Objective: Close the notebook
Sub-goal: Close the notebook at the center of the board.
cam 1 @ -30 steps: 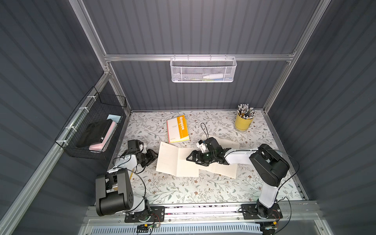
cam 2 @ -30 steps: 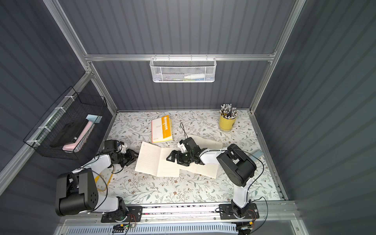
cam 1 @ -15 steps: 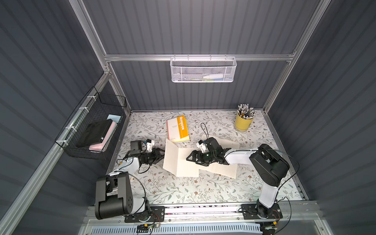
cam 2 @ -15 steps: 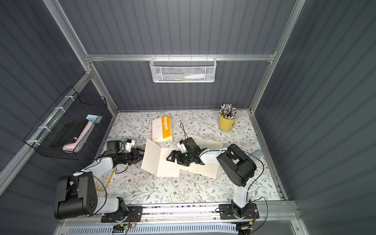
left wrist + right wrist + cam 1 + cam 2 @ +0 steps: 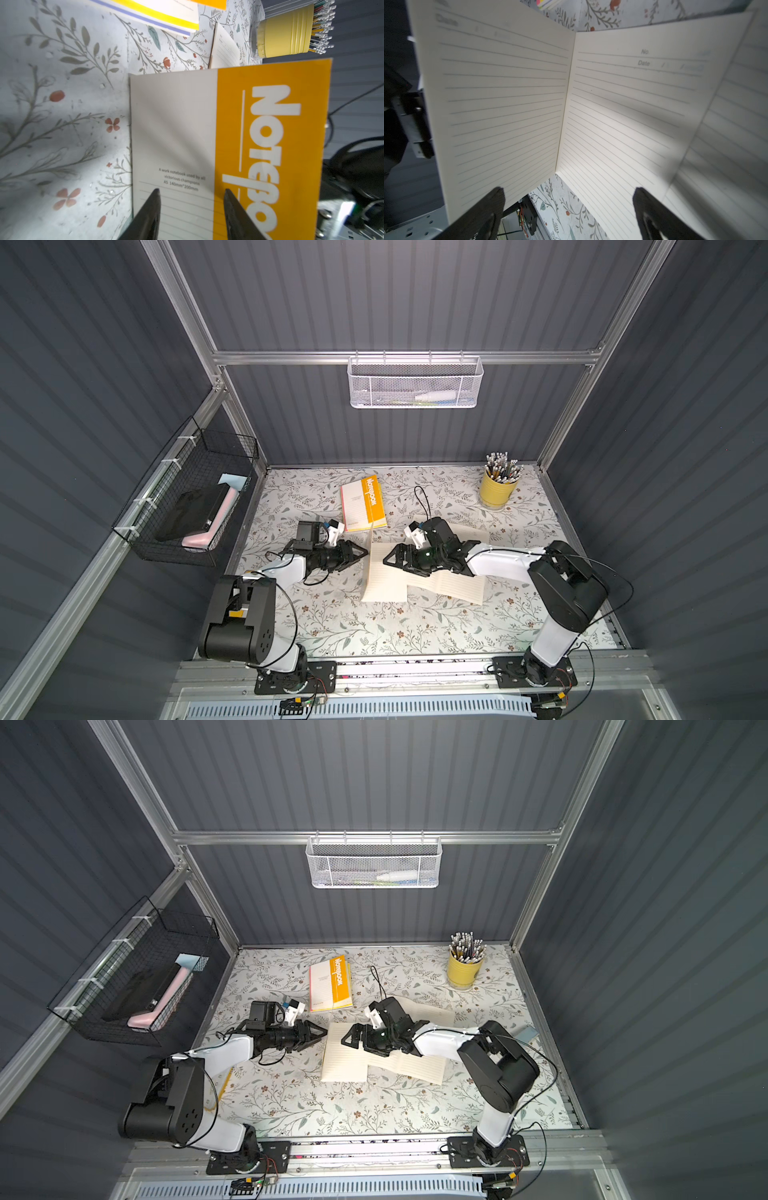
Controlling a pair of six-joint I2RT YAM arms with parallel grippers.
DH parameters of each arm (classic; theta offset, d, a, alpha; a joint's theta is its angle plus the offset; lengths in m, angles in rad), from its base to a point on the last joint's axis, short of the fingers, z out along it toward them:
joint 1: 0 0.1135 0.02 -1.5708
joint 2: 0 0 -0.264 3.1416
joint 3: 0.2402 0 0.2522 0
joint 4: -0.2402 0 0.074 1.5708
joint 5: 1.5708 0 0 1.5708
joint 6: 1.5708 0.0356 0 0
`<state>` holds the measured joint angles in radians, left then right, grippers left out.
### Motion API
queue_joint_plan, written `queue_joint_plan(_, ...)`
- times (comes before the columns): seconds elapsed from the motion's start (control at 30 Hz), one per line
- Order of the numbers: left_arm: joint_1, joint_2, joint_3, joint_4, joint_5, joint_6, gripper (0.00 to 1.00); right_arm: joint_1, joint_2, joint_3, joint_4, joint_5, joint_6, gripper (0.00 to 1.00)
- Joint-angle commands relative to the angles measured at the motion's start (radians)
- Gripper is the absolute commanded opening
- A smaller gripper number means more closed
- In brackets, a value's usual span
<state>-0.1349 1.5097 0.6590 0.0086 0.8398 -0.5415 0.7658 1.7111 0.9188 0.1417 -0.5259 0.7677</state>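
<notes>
We look into a robotics lab cell dressed like a desk: ribbed walls [image 5: 415, 302] on an aluminium frame [image 5: 407, 357], floral tabletop [image 5: 374, 635], white mesh basket [image 5: 374, 385], black wire basket [image 5: 226, 450], yellow pencil cup [image 5: 496, 491], and a left arm [image 5: 239, 622] and right arm [image 5: 565, 597] bolted to a front rail [image 5: 415, 668].

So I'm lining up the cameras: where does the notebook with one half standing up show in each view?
Top view: half-raised notebook, mid-table.
Top view: half-raised notebook, mid-table too.
Left wrist: its orange-and-white cover fills the centre.
Right wrist: its lined pages fill the frame in a V.
Shared landmark: yellow pencil cup, in both top views and the left wrist view; not in the right wrist view.
</notes>
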Motion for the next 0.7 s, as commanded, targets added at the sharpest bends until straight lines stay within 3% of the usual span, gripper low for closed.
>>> queue_joint_plan(0.0, -0.038, 0.035, 0.032, 0.035, -0.024, -0.010, 0.47, 0.002, -0.052, 0.003, -0.032, 0.044, -0.019, 0.99)
queue_joint_plan(0.33, -0.144, 0.149, 0.085, 0.042, -0.087, -0.011, 0.47, -0.001, -0.089, 0.057, -0.083, 0.063, -0.045, 0.99)
queue_joint_plan(0.67, -0.175, 0.174, 0.083, 0.027, -0.115, -0.005, 0.46, 0.000, -0.049, 0.030, 0.008, 0.006, 0.003, 0.99)
